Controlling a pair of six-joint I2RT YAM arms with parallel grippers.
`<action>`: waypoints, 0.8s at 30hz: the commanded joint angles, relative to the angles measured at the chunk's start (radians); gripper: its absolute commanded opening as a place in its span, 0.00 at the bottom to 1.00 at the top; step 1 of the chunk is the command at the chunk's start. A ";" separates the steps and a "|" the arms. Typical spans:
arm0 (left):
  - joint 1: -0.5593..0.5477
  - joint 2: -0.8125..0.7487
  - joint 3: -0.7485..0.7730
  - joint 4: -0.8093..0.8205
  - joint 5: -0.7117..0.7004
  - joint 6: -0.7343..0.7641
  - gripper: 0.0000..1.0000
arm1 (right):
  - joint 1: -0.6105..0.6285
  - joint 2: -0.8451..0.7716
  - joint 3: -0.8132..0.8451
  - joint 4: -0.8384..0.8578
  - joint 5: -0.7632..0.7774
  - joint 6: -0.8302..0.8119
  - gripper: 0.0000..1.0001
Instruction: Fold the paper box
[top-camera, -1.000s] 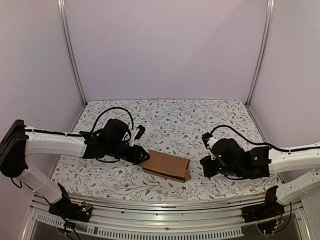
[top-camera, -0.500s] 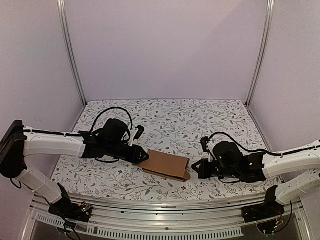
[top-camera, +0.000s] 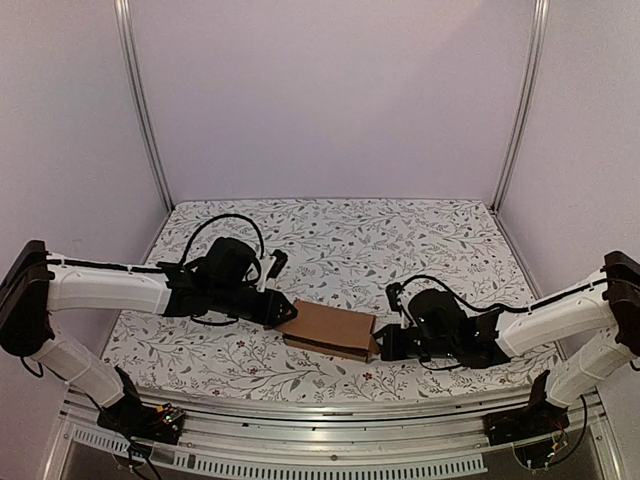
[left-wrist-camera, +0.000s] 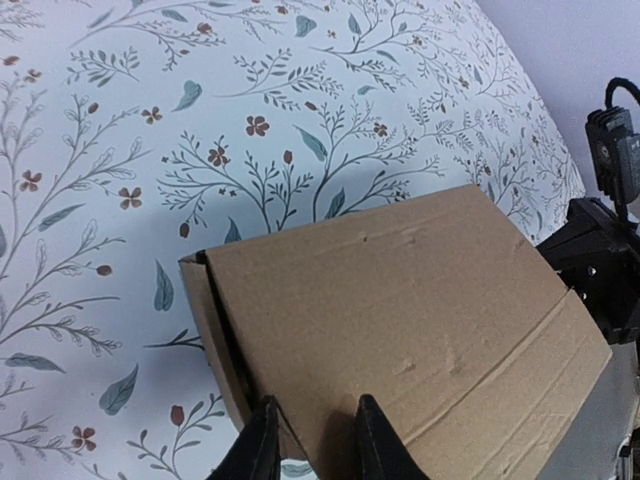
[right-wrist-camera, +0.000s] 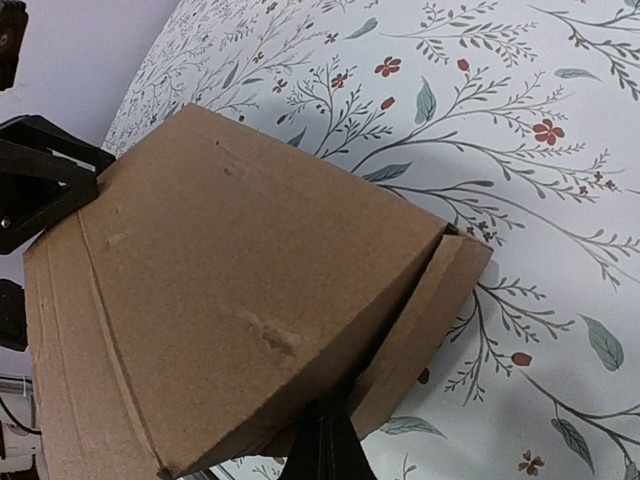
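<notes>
**Counter and box.** You see a counter (top-camera: 400, 240) covered in a floral cloth. The paper box (top-camera: 330, 328), a plain brown oblong carton, lies flat close to the near edge, about midway between the left and right edges.

**Arms.** Your left arm (top-camera: 110, 288) reaches in from the left edge and your right arm (top-camera: 545, 315) from the right edge, with the box between them.

**Pincers.** Your left gripper (left-wrist-camera: 315, 445) meets the box's left end. Its fingers stand a narrow gap apart with cardboard showing between them, and you cannot tell whether they pinch it. Your right gripper (top-camera: 383, 345) touches the box's right end. Its wrist view shows only one dark tip under the cardboard, and it is fully shut.
</notes>
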 joint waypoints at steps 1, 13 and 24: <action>0.010 0.000 -0.013 -0.073 -0.015 -0.001 0.25 | -0.006 0.090 0.035 0.124 -0.078 0.044 0.00; 0.010 -0.013 -0.025 -0.074 -0.008 -0.004 0.24 | -0.007 0.184 0.057 0.188 -0.087 0.076 0.00; 0.012 -0.036 -0.063 -0.072 -0.039 -0.007 0.24 | -0.007 -0.024 0.101 -0.181 0.103 -0.060 0.00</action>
